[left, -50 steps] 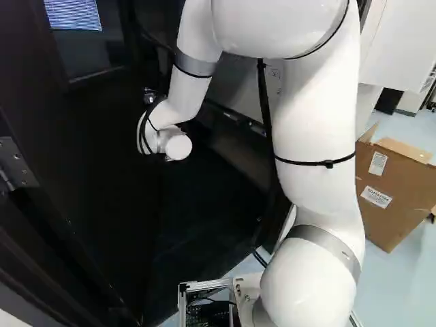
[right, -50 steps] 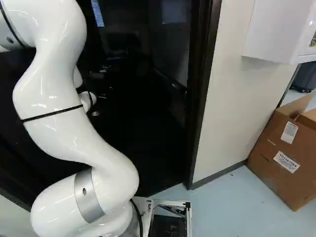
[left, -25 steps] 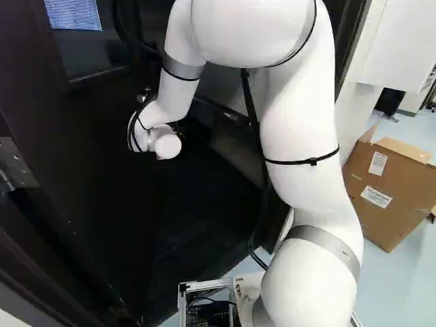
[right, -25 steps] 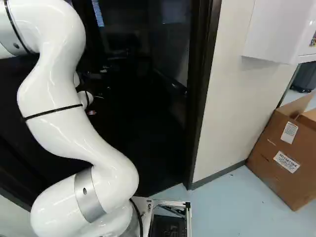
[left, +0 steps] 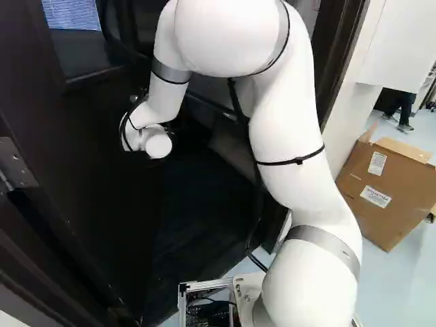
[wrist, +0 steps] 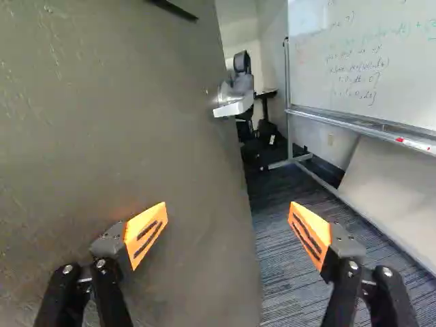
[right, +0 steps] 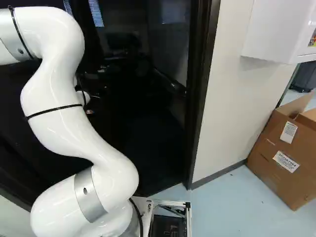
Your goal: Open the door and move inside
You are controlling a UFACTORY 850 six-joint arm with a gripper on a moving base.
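The dark door (left: 61, 170) stands open, its hinge side at the left of the left base view. Its broad face (wrist: 136, 122) fills one side of the wrist view, with a silver handle (wrist: 235, 102) near its free edge. My gripper (wrist: 228, 235) has its orange-padded fingers wide apart, nothing gripped; one finger is over the door's face, the other beyond its free edge, over the carpet. In the base views I cannot make the gripper out against the dark. Left of the right frame post (right: 202, 89) is the doorway.
Inside the room are a whiteboard (wrist: 368, 65) on a metal stand, dark carpet (wrist: 306, 231) and dark furniture behind the handle. Right of the doorway come a pale wall (right: 232, 98), a white cabinet (right: 276, 29) and an open cardboard box (right: 286, 153).
The arm has swung leftward in the left base view, and its upper part has dropped a little. Base, door and box show no clear shift.
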